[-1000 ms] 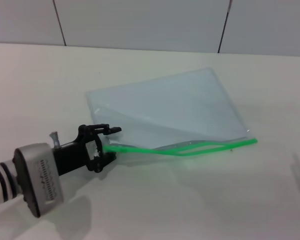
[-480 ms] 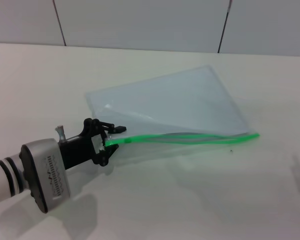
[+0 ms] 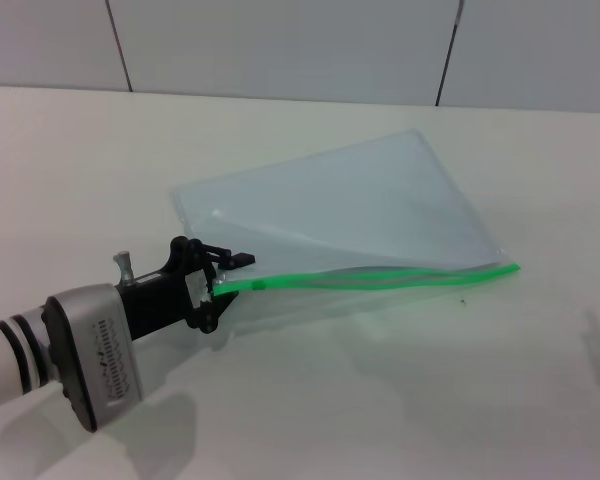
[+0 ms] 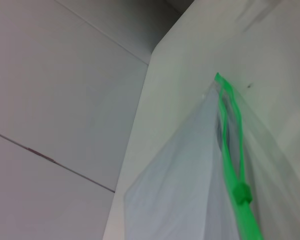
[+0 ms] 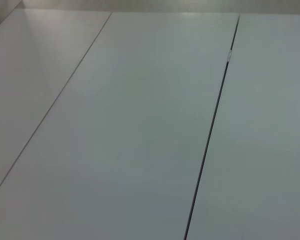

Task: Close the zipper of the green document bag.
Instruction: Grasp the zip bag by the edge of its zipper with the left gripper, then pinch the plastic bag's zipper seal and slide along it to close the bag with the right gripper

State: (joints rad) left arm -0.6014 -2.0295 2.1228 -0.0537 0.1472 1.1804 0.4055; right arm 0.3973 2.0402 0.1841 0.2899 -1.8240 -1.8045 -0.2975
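White tabletop (image 3: pixel 430 400) carries the green document bag (image 3: pixel 350 215), lying flat near its middle, green edge toward the near side. At the bag's left end the left gripper (image 3: pixel 218 282) pinches the end of the zipper (image 3: pixel 380 277); the slider (image 4: pixel 241 193) sits just beyond the fingers, the strip still parted farther along.

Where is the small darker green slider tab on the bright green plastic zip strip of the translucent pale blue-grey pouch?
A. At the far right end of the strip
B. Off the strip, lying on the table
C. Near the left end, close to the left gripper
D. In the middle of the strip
C: in the head view the slider tab sits on the zip strip just beyond the left gripper, which holds that end of the pouch.
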